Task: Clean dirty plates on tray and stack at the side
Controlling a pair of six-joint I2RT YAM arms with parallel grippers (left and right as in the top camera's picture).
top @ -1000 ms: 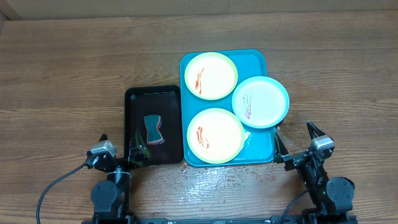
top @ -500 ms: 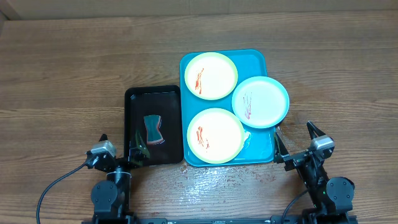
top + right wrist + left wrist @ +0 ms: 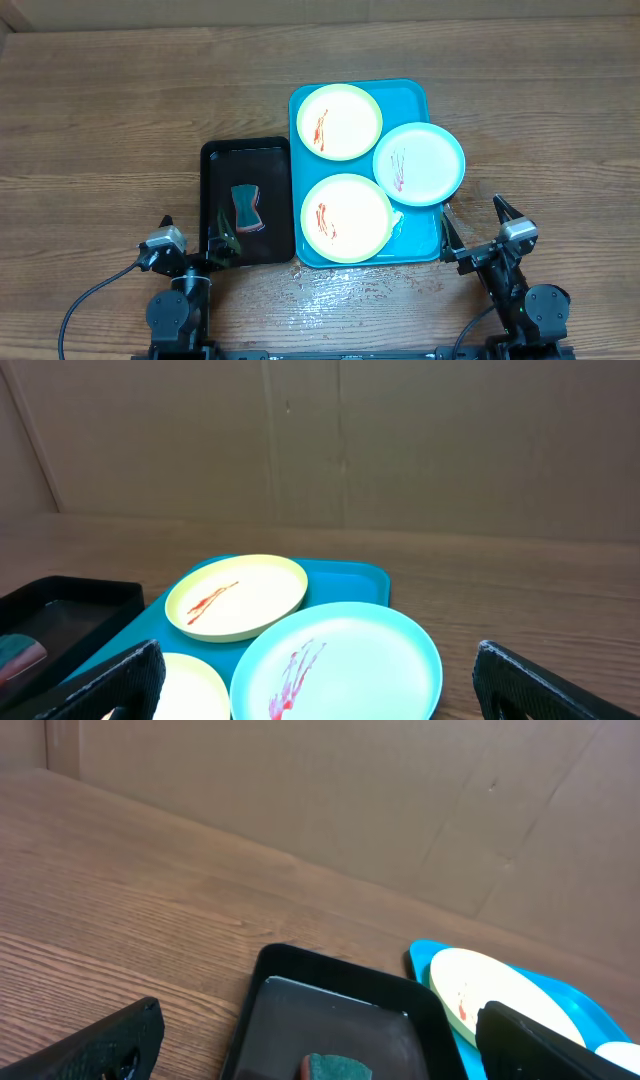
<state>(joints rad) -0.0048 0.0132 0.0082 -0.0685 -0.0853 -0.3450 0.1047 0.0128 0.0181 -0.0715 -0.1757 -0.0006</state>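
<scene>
1. Tipping hazard: the blue plate [image 3: 419,163] lies over the right rim of the tray [image 3: 412,96], partly off it and just beside the near yellow-green plate [image 3: 346,217]. Downward pressure on its overhanging side would probably tilt it or push it onto the table [image 3: 100,120].
2. Sliding hazard: the far yellow-green plate [image 3: 340,122] and the near one sit flat inside the tray with nothing holding them. Wiping one with a single arm would probably drag the plate along instead of lifting the red smear, so one gripper has to steady the plate.
3. Tool hazard: the sponge [image 3: 246,207] lies in the black tray [image 3: 248,147], just left of the tray. A shallow pinch could drop it onto a plate or the table on the way across.
4. Stacking hazard: no plate has been wiped, and all three show red streaks. Stacking a plate before it is clean would probably smear the one above or below it.
5. Left gripper [image 3: 190,230]: the jaws are spread wide and hold nothing. It is raised at the near table edge, with one finger over the near corner of the black tray; whether it touches cannot be told.
6. Right gripper [image 3: 472,210]: the jaws are spread wide and empty. The fingers [image 3: 100,682] frame the blue plate from the near side — clear of it and of the tray's near right corner
</scene>
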